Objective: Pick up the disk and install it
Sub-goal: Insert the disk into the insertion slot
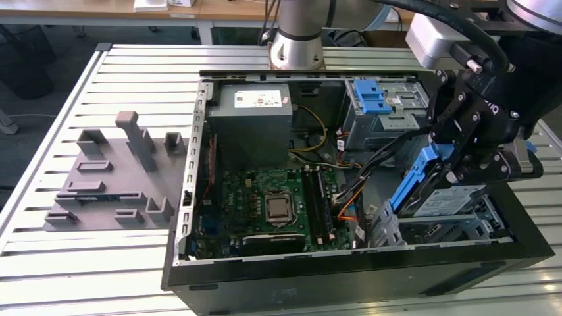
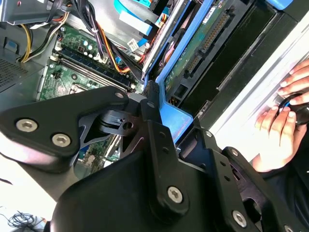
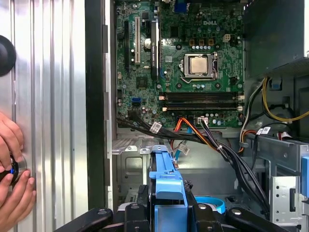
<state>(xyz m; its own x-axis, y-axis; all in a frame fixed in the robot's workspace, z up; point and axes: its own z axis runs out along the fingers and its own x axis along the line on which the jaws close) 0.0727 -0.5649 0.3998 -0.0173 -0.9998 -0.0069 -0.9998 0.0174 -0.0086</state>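
Gripper (image 1: 452, 174): closed on the disk (image 1: 446, 201), narrow-set, pinching the blue rail (image 3: 166, 191) from both sides. Disk held tilted at the mouth of the drive cage (image 1: 465, 230), in the corner of the case (image 1: 351, 283) at the exterior view's right; not seated. Contact with the cage: cannot tell.

Risks, as judged:
- Tilted entry. Rails likely to miss the cage guides and bind; any push against a bind could twist the disk in the grip, held as it is by plastic alone.
- Black cable bundle (image 1: 386, 153) just beside the disk. Could snag a corner or get trapped beneath it.
- If dropped: onto cage metal, or toward the motherboard (image 1: 272, 204) nearby.
- Person's hand (image 3: 12, 164) resting on the table (image 3: 53, 96) just beside the case wall, near the arm's working space. Pinch hazard.
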